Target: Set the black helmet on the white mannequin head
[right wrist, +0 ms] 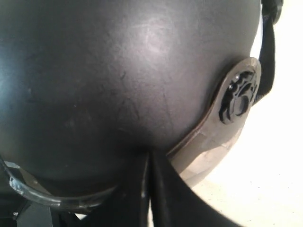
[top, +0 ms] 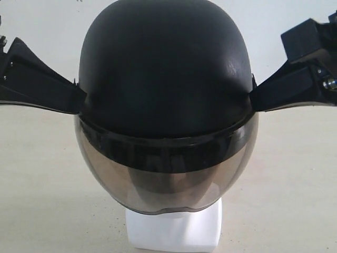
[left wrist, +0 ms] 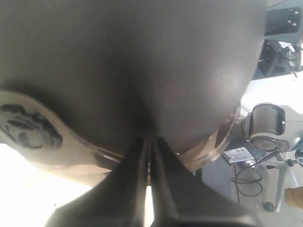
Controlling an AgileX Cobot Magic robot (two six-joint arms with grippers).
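Helmet [top: 163,68]: you had it upright over the head [top: 176,229], visor [top: 158,184] facing the exterior camera. Only the head's white neck base showed below the visor, standing on the bench [top: 42,184].
Left pincer [top: 80,100]: closed, with its tips against one side of the helmet, just above the visor.
Right pincer [top: 253,96]: closed, with its tips against the opposite side, level with the left.
Whether the helmet rested on the head: cannot tell.

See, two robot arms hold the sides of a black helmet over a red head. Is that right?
Not quite: the head is white, not red. The exterior view shows its white neck under the visor. The rest is right: the left arm and right arm hold the sides of the black helmet over it.
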